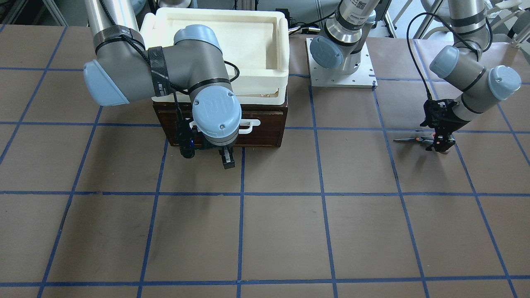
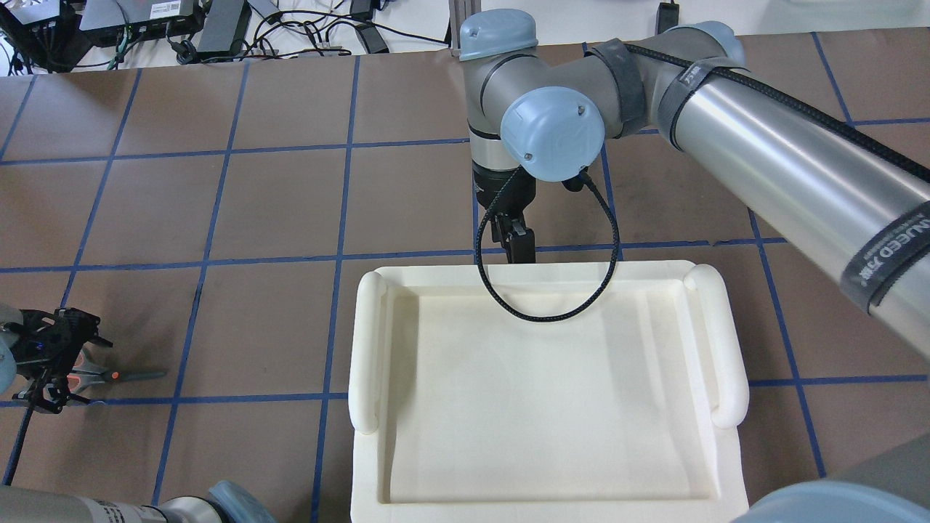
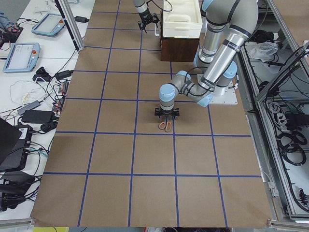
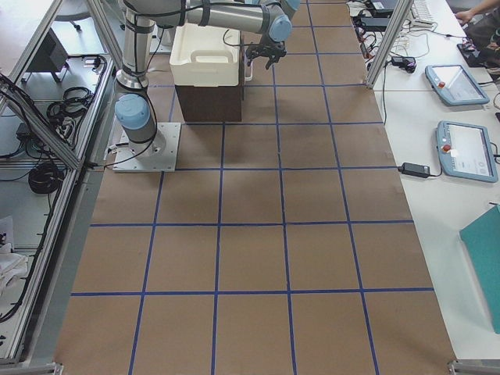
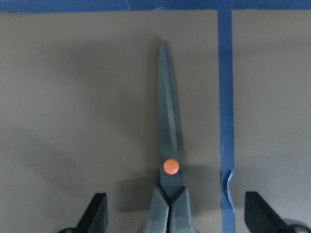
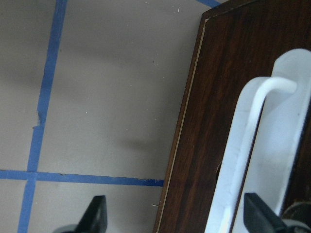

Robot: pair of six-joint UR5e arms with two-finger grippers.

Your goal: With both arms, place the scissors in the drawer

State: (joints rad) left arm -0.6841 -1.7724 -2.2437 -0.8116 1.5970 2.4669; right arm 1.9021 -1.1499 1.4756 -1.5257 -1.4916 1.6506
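The scissors (image 1: 408,140) lie flat on the brown table, with the orange pivot dot and slim blade plain in the left wrist view (image 5: 167,145). My left gripper (image 1: 441,140) is open and low over the handles, its fingers standing either side of them (image 5: 177,216). The drawer (image 1: 265,124) is shut in its dark brown box, with the white loop handle (image 1: 250,124) on its front. My right gripper (image 1: 227,159) is open just in front of the drawer, and the handle (image 6: 252,145) lies between its fingertips in the right wrist view.
A cream-white plastic tray (image 1: 215,37) sits on top of the drawer box. The left arm's white base plate (image 1: 341,78) stands beside the box. Blue tape lines grid the table.
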